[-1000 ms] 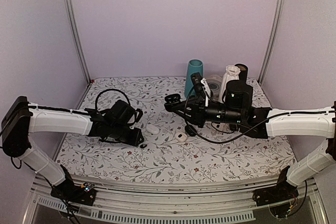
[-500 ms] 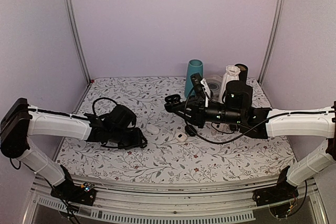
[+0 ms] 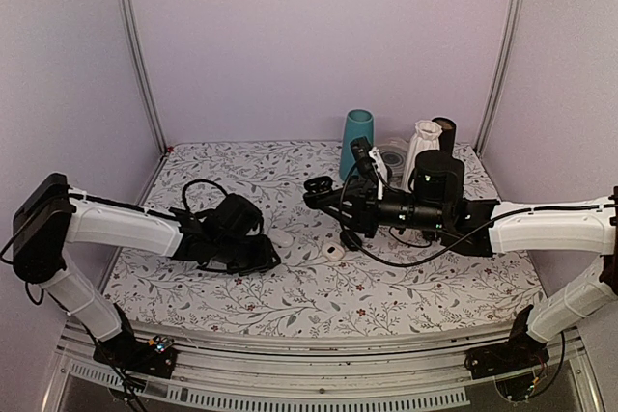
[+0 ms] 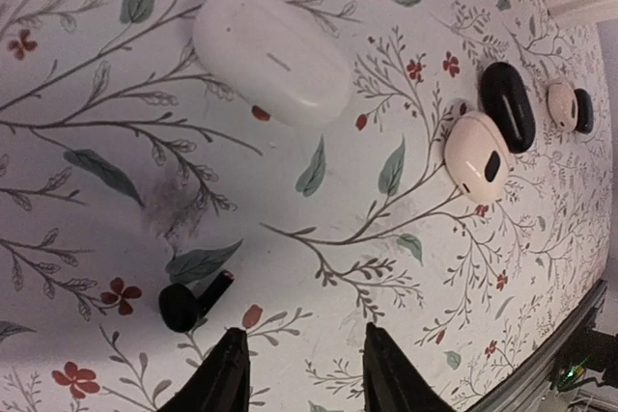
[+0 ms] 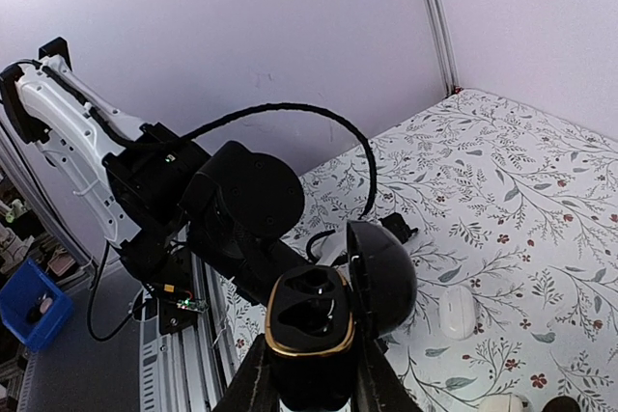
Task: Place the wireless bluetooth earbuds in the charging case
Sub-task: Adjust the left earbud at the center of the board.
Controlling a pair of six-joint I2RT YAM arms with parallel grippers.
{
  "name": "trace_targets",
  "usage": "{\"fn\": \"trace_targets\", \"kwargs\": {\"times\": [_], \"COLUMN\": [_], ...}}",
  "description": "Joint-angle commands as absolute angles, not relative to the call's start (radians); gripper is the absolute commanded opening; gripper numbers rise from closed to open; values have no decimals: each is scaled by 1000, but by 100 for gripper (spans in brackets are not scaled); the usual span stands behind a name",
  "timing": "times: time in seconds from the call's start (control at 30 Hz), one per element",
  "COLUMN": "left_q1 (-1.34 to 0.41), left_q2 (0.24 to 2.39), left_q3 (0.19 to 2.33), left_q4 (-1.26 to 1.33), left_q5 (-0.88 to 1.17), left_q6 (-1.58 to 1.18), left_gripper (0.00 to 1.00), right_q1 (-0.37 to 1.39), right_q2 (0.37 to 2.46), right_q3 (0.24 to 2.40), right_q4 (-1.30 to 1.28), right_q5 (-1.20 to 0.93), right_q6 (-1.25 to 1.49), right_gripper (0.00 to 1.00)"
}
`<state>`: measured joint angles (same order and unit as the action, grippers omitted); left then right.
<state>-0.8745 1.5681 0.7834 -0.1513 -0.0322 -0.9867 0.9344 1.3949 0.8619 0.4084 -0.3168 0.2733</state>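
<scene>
A small black stemmed earbud (image 4: 188,303) lies on its side on the floral-print surface (image 4: 319,267), left of the middle and toward the near edge. A second bud cannot be made out. The left fingers (image 4: 232,378) hang just short of the bud, spread apart with nothing between them. The bud lies ahead of one finger rather than in the gap.

Beyond it rests a closed white oval case (image 4: 270,50). Farther toward the middle, a pale pebble-shaped case with a dark patch (image 4: 478,156) lies just beside a black oval shell (image 4: 509,106).

The right fingers (image 5: 253,378) are raised above the middle of the surface, clamped on the sides of a black charging case with a gold rim (image 5: 309,320). Its domed lid (image 5: 381,277) is hinged open and both wells look dark. A tall teal cup (image 3: 357,142) stands by the far edge.
</scene>
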Motion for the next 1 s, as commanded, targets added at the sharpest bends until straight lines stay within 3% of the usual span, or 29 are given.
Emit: {"fn": "trace_targets", "kwargs": {"times": [0.0, 0.4, 0.97], "left_q1": [-889, -882, -892], "left_q2": [1621, 1748, 1778], "left_q3": [862, 949, 946], "left_q4": [-170, -230, -246], "left_q5": [-69, -180, -83], "left_q6": [-933, -913, -842], "left_gripper": [41, 42, 41], "right_q1": [929, 928, 929], "right_q2": [1366, 1338, 1346], "right_q3": [851, 838, 836], "right_q4": [417, 406, 404], "right_q5": [-302, -287, -287], "right_q6": [268, 268, 272], "right_gripper": [3, 3, 3]}}
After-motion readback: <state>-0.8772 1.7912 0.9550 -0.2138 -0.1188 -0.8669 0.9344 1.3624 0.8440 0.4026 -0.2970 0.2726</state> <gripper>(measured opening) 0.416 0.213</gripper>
